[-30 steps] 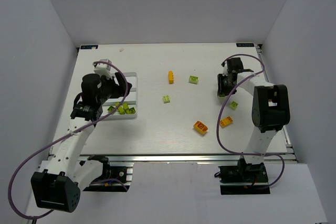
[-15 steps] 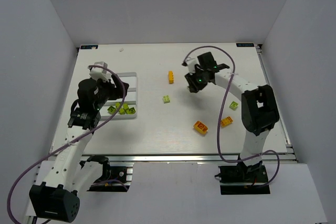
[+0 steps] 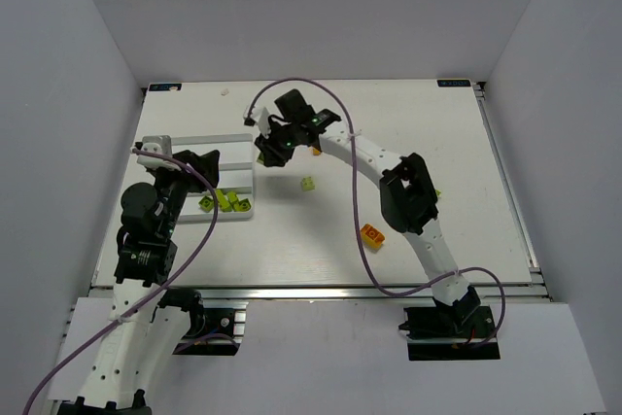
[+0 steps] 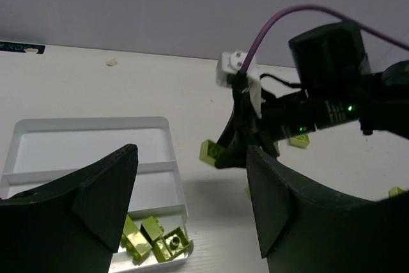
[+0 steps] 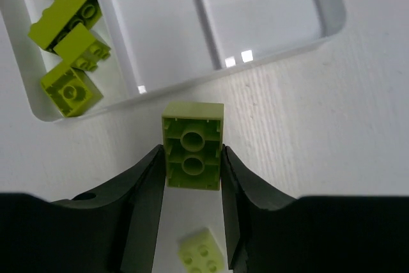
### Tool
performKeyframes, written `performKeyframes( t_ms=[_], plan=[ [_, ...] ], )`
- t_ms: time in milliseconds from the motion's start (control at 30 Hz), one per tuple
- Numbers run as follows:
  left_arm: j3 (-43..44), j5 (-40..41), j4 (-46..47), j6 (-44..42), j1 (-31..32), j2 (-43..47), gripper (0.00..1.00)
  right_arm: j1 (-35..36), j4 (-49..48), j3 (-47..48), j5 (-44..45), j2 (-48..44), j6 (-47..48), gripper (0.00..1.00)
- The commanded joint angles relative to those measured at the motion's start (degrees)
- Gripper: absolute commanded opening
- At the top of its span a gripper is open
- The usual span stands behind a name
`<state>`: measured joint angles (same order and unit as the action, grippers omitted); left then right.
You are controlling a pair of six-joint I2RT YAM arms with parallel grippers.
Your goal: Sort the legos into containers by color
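My right gripper (image 3: 270, 155) is shut on a lime green lego (image 5: 193, 139), gripped by its sides with the hollow underside facing the camera, and holds it above the table just beside the white tray (image 5: 255, 4). Several lime green legos (image 5: 64, 30) lie in one end compartment; the other compartments in view are bare. My left gripper (image 4: 192, 215) is open and empty above the tray's near end (image 4: 83, 142), and the held lego (image 4: 212, 151) hangs beyond it. In the top view the left gripper (image 3: 209, 167) is over the tray (image 3: 238, 143).
A loose lime green lego (image 3: 307, 184) lies right of the tray and shows under the right gripper (image 5: 203, 252). An orange lego (image 3: 371, 233) lies nearer the front. An orange-yellow one (image 3: 316, 148) and a green one (image 3: 433, 191) peek out beside the right arm.
My right arm swung from the table's right side across to the tray's right edge, taking up a green lego on the way. My left arm drew back toward the near left.
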<state>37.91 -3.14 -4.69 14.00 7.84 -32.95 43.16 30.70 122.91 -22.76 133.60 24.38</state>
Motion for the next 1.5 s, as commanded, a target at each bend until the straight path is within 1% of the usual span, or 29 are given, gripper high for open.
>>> performKeyframes(
  t_ms=[0, 33, 200, 267, 333, 467, 567, 633, 733, 800, 833, 900, 933, 967, 1000, 1033, 1067, 1100, 1133, 1167, 1200, 1233, 1267, 1300, 1333, 1367, 1400, 1433, 1467],
  plan=[
    [-0.73, 0.94, 1.96, -1.08, -0.54, 0.08, 0.78, 2.89, -5.1, 1.03, 0.35, -0.01, -2.84, 0.01],
    [-0.65, 0.59, 1.88, -1.08, -0.54, -0.1, 0.78, 4.03, -8.43, 0.58, 0.61, -0.01, -3.28, 0.03],
    [-0.47, -0.29, 1.88, -1.43, -0.54, -0.71, 0.79, 5.71, -12.59, 1.36, 0.35, 1.92, -6.89, 0.1],
    [-0.47, -0.29, 1.96, -1.43, -0.54, -0.8, 0.78, 6.15, -13.12, 2.68, 0.35, 2.8, -7.68, 0.17],
    [-0.56, -0.38, 1.96, -1.34, -0.54, -0.71, 0.79, 6.59, -13.82, 2.6, 0.61, 3.77, -8.82, 0.3],
    [-0.65, -0.91, 1.96, -1.34, -0.54, -0.71, 0.79, 7.2, -16.89, 1.54, 3.59, 4.74, -10.49, 0.41],
    [-0.73, -1.43, 2.14, -1.34, -0.54, -0.8, 0.79, 7.2, -17.07, 2.5, 5.09, 6.23, -10.67, 0.49],
    [-0.73, -2.05, 2.32, -1.26, -0.54, -0.89, 0.79, 6.94, -17.51, 2.6, 5.45, 6.41, -11.02, 0.61],
    [-0.82, -3.62, 2.67, -1.26, -0.54, -1.24, 0.79, 6.94, -17.69, 1.9, 5.1, 5.53, -11.63, 0.69],
    [-0.82, -4.68, 2.84, -1.25, -0.54, -1.59, 0.79, 6.94, -17.78, 0.58, 4.92, 3.96, -12.08, 0.7],
    [-0.82, -6.08, 3.28, -1.17, -0.54, -1.59, 0.79, 6.68, -17.34, -0.04, 4.92, 3.08, -12.16, 0.7],
    [-1.08, -7.93, 3.54, -1.08, -0.54, -2.21, 0.73, 6.07, -16.9, -1.96, 6.23, -0.77, -12.86, 0.67],
    [-1.17, -10.9, 4.24, -0.91, -0.54, -2.64, 0.68, 5.89, -16.81, -5.63, 7.11, -2.89, -13.39, 0.59],
    [-1.17, -12.58, 4.25, -0.99, -0.54, -3.86, 0.53, 4.32, -17.07, -8.19, 8.69, -7.43, -14.79, 0.53],
    [-1.17, -14.68, 6.51, -0.73, -0.54, -4.66, 0.44, 3.61, -17.6, -14.65, 9.31, -10.0, -16.02, 0.44],
    [-1.17, -16.97, 7.4, -0.29, -0.54, -5.54, 0.36, 2.64, -18.39, -18.2, 10.01, -12.98, -17.51, 0.16],
    [-0.91, -21.78, 8.02, 0.06, -0.54, -7.03, 0.28, -0.5, -18.48, -21.63, 11.15, -18.41, -19.96, 0.03],
    [-0.56, -23.83, 8.64, 0.93, 0.24, -10.35, 0.17, -1.31, -18.22, -24.88, 11.86, -21.07, -21.03, 0.0],
    [-0.12, -26.37, 9.25, 1.9, 0.25, -12.56, 0.14, -2.36, -17.78, -31.09, 12.3, -23.71, -21.74, 0.0],
    [0.32, -30.4, 9.52, 2.78, 0.25, -14.93, 0.14, -4.81, -16.82, -34.29, 11.52, -28.87, -22.01, 0.0],
    [1.97, -31.83, 9.26, 4.79, 0.77, -20.26, 0.17, -7.1, -16.38, -37.19, 10.12, -31.18, -21.75, 0.0],
    [2.86, -33.5, 9.26, 5.85, 1.39, -22.92, 0.22, -9.73, -15.76, -42.79, 6.54, -33.73, -21.4, 0.0],
    [5.74, -32.82, 6.21, 6.3, 2.09, -25.47, 0.3, -11.06, -14.97, -45.28, 4.42, -38.46, -20.87, 0.0],
    [6.99, -31.77, 5.05, 6.56, 3.05, -27.93, 0.4, -13.6, -14.36, -47.39, 2.65, -40.5, -20.43, 0.03],
    [8.31, -30.54, 2.69, 6.74, 4.19, -32.4, 0.54, -16.06, -13.74, -49.15, -0.32, -42.61, -20.69, 0.33],
    [9.97, -28.26, 0.23, 6.74, 6.64, -34.96, 0.59, -17.22, -12.87, -51.78, -2.27, -46.29, -21.04, 0.43],
    [13.38, -24.15, -4.14, 6.74, 8.15, -37.43, 0.63, -20.54, -11.03, -52.77, -3.59, -47.8, -22.26, 0.54],
    [15.16, -21.33, -6.62, 6.83, 9.73, -42.41, 0.69, -21.44, -10.58, -53.65, -6.39, -49.3, -22.79, 0.67],
    [16.74, -17.99, -8.65, 7.61, 13.14, -44.64, 0.7, -22.32, -9.88, -55.22, -7.55, -52.18, -23.23, 0.7]
  ],
)
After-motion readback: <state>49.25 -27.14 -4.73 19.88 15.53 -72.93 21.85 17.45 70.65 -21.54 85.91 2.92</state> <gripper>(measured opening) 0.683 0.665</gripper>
